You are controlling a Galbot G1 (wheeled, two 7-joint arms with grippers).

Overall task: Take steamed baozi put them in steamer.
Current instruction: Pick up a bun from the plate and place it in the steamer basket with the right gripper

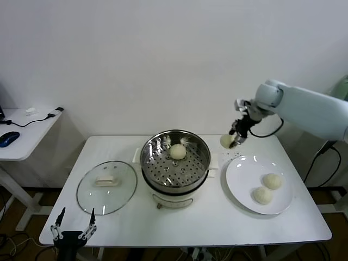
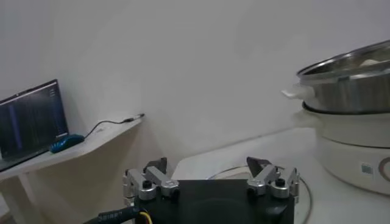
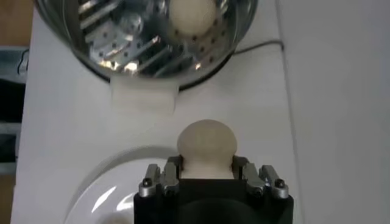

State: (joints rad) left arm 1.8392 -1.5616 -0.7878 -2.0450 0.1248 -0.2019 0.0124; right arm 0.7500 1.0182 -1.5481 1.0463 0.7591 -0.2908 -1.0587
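The right hand [image 1: 235,139] is up in the air over the far right part of the tabletop [image 1: 179,228], its fingers clamped on one steamed baozi [image 1: 227,141]. From its own wrist view the bun [image 3: 206,145] bulges out between the two fingers, hanging above the gap between the steamer [image 3: 146,36] and the white plate [image 3: 91,195].

The steamer [image 1: 175,163] stands near the middle of the tabletop, a shiny steel pot on a cream base, with one bun [image 1: 178,151] already lying on the perforated tray toward its far side. Two more buns [image 1: 272,181] [image 1: 263,195] sit close together on the plate [image 1: 239,182], toward the right edge of the tabletop.

A round glass lid [image 1: 106,187] lies flat to the left of the steamer, apart from it.

The left hand [image 1: 73,227] waits low at the near left corner, just off the tabletop's front edge, its fingers spread apart and holding nothing.
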